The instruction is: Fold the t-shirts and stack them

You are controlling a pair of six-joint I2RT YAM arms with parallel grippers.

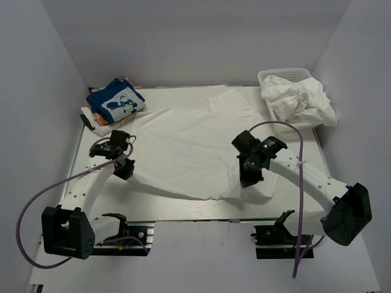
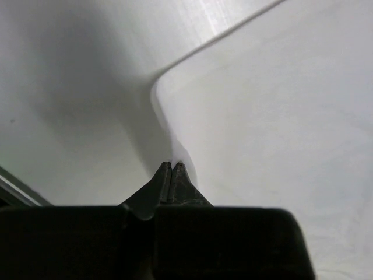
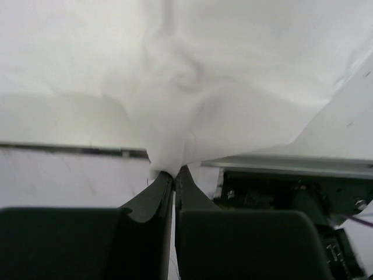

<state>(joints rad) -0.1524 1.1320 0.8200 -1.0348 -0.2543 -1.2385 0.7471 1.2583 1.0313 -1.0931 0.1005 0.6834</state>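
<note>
Here, we see 1 white t-shirt (image 1: 195,149) spread open across the middle of the table (image 1: 177,99). Its long axis runs left to right with a slight slant, the left end lying farther from the arms than the right. Its near edge is raised off the surface at 2 spots, and the rest lies flat. Which end carries the collar we cannot tell.

Farther back, at the far left corner, a folded blue t-shirt (image 1: 116,101) with a white cartoon sits on a small pile, just beside the spread shirt's corner. At the far right, a basket (image 1: 276,74) holds crumpled white t-shirts (image 1: 299,101) that spill over its rim.

The left gripper (image 1: 125,166) is clamped tight on the shirt's near left edge. The right gripper (image 1: 250,180) is pinched closed on a bunch of cloth at the near right edge.
</note>
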